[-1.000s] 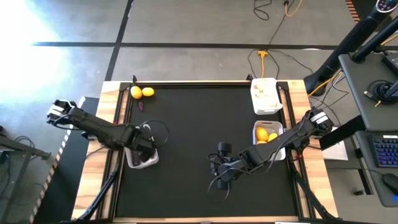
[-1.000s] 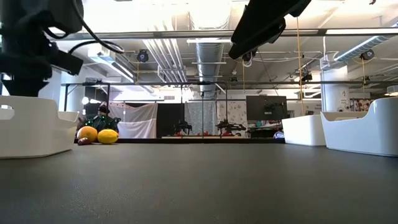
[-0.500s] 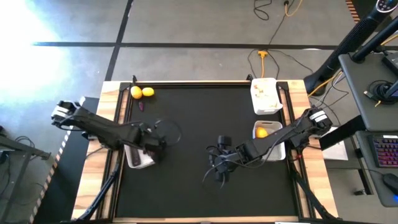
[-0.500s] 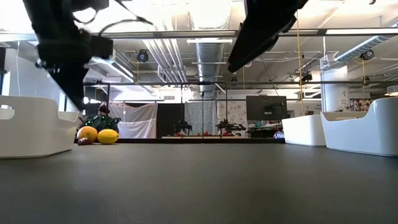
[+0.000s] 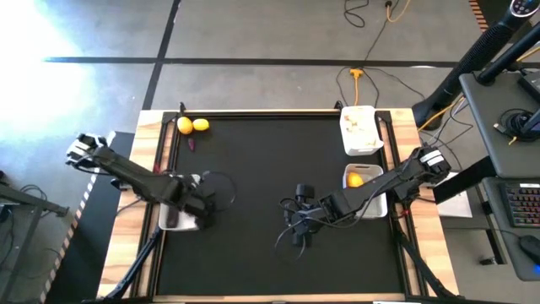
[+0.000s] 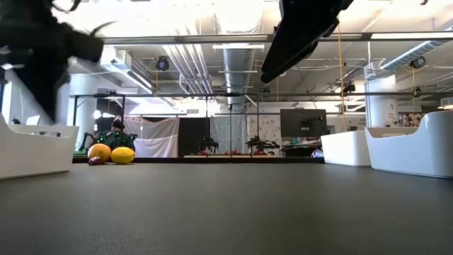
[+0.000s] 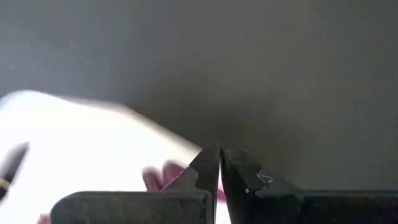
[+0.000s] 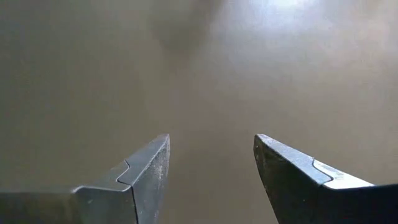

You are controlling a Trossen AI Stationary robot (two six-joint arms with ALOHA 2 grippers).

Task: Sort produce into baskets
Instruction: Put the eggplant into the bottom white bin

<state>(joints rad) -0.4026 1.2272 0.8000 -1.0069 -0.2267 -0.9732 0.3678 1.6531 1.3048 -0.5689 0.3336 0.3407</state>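
An orange, a yellow lemon (image 5: 185, 125) (image 5: 201, 125) and a small dark purple piece (image 5: 191, 143) lie on the black mat at the far left corner. A white basket (image 5: 171, 217) sits at the mat's left side, with a purple piece (image 7: 163, 178) inside. My left gripper (image 5: 202, 209) is shut, pointing steeply down just beyond the basket's right rim (image 7: 124, 134). My right gripper (image 5: 295, 241) hangs open over bare mat near the middle, nothing between its fingers (image 8: 149, 163). My left gripper stands with its shut fingertips (image 7: 211, 163) right beside the left basket's right rim, coming from above. I cannot tell whether they touch the rim.
At the right edge stand two more white baskets, the far one (image 5: 358, 128) with garlic, the nearer one (image 5: 364, 179) with an orange showing beside my right arm. Black rails border the mat. Bare mat lies between the arms and along the near side.
My left gripper swung out of the left basket toward the table's right, then came back toward the near left, staying shut. The left basket has slid a little toward the table's left edge. My right gripper shifted slightly toward the table's far side and then kept still.
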